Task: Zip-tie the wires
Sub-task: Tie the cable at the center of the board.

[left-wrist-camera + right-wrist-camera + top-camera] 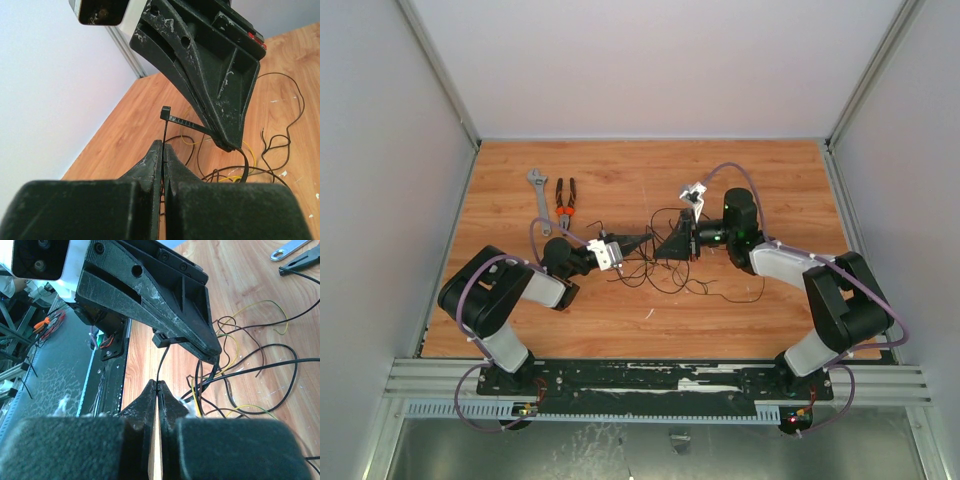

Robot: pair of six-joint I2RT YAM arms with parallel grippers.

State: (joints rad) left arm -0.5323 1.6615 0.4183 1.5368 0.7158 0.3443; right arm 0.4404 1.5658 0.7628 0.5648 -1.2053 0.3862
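Note:
The wires (665, 278) lie in a loose black and yellow tangle at mid table, also seen in the wrist views (280, 145) (260, 365). Both grippers meet tip to tip just above them. My left gripper (642, 240) (163, 145) is shut on a thin end of the black zip tie (185, 122), which rises to its square head (165, 112). My right gripper (666, 243) (158, 383) is shut on a thin black stretch of the zip tie (160, 362) below the head (161, 338). The band curves down around some wire strands (245, 167).
Orange-handled pliers (566, 200) (302, 262) and a grey wrench (538, 195) (287, 249) lie at the far left of the wooden table (770, 170). White walls enclose three sides. A metal rail (660, 385) runs along the near edge.

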